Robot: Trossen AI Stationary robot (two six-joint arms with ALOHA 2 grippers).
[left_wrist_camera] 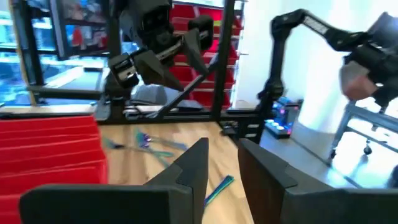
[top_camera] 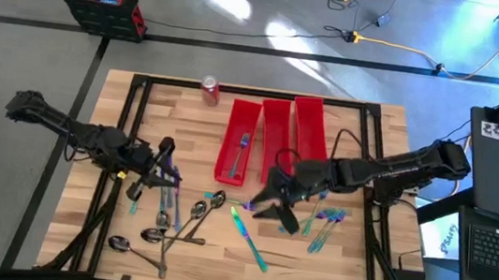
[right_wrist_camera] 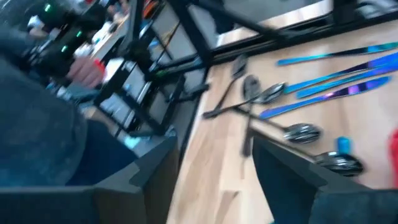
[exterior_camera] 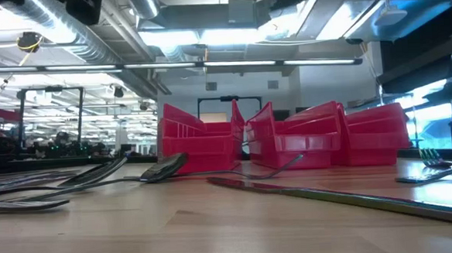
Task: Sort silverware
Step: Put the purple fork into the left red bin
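The silverware lies scattered on the wooden table (top_camera: 217, 259): dark spoons (top_camera: 156, 235) near left, a teal knife (top_camera: 250, 238) in the middle, blue forks (top_camera: 325, 220) at right. One blue fork (top_camera: 242, 149) lies in the leftmost of three red bins (top_camera: 273, 138). My left gripper (top_camera: 165, 176) hovers level over the left pieces, its fingers (left_wrist_camera: 202, 155) a narrow gap apart with nothing between them. Over the table's middle, my right gripper (top_camera: 272, 207) is open and empty (right_wrist_camera: 211, 155), just right of the teal knife.
A red soda can (top_camera: 209, 89) stands at the table's far edge, left of the bins. Black frame struts (top_camera: 138, 127) run along the table's left and right sides. The low view shows the bins (exterior_camera: 281, 139) beyond flat-lying pieces (exterior_camera: 158, 170).
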